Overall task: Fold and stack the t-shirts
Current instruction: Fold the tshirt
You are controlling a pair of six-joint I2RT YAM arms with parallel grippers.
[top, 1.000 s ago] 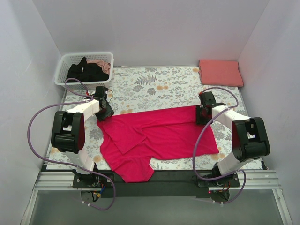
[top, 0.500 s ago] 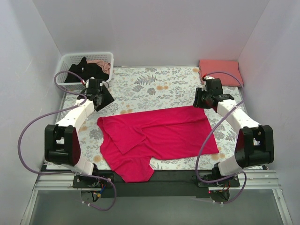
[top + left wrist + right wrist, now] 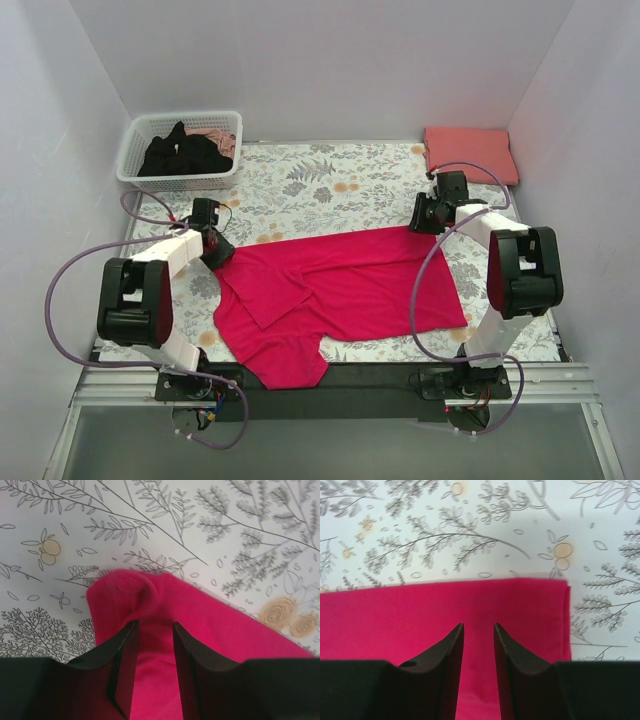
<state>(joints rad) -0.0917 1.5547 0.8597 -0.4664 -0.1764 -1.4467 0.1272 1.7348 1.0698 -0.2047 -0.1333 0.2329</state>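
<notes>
Far left, nothing new: black t-shirt (image 3: 185, 155) heaped in the white basket (image 3: 130, 160), exactly as half a second ago.

Just right of that, a clear change: left gripper (image 3: 218, 252) down from its raised reach beside the basket and back at the far-left corner of the crimson t-shirt (image 3: 340, 290). From the left wrist, straddles a small rumpled hump at that corner, jaws parted by a narrow gap, red cloth showing between them, nothing pinched yet.

Across the middle, same lie as before: spread on the floral cloth (image 3: 330, 180), a flap doubled over on the left half, one end reaching past the near edge of the cloth, not visibly shifted.

Further right, the mirror move: right gripper (image 3: 424, 220) dropped back from its lifted pose to the far-right corner. From the right wrist, hovers over flat red fabric just inside the straight far edge, jaws likewise a little apart, holding nothing.

Far right, salmon-pink t-shirt (image 3: 470, 155) folded in the far corner, just behind the right gripper, unchanged.

Reads as a re-approach: lifted away, then returned to the two far corners, probably to grip both and draw the far edge toward the near one. Suggests one shirt done, one mid-fold, one waiting in the basket. Calls for a clean pinch at both corners, the left hump being the likelier spot for a poor grab.
</notes>
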